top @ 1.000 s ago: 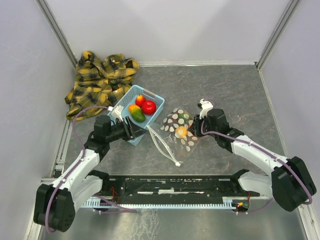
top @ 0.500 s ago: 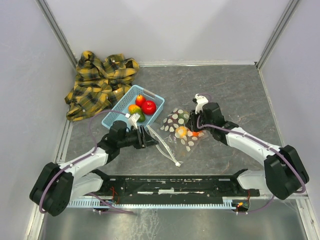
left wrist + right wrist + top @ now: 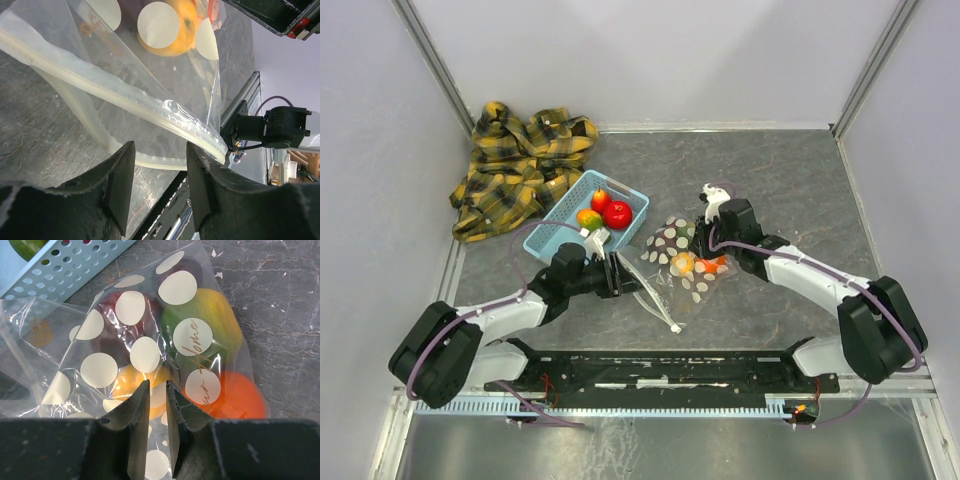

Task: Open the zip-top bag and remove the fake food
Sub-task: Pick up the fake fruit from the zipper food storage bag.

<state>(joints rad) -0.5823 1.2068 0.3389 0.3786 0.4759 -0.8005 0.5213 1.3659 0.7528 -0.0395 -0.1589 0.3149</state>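
The zip-top bag [image 3: 672, 262] lies on the table [image 3: 790, 190] between the arms, with fake food [image 3: 235, 395] inside. The film looks thin, limp and slippery, so grasp the stiffer zip strip [image 3: 125, 100]. The left gripper [image 3: 159, 155] stands open before the strip. The right gripper [image 3: 157, 387] is nearly closed over the film, grip unconfirmed.

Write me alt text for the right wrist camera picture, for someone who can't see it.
A clear zip-top bag printed with white dots fills the frame, holding orange, yellow, green and dark maroon fake food. The right hand shows at the bottom, its dark fingers nearly together over the bag, and a corner of a light blue basket shows top left.
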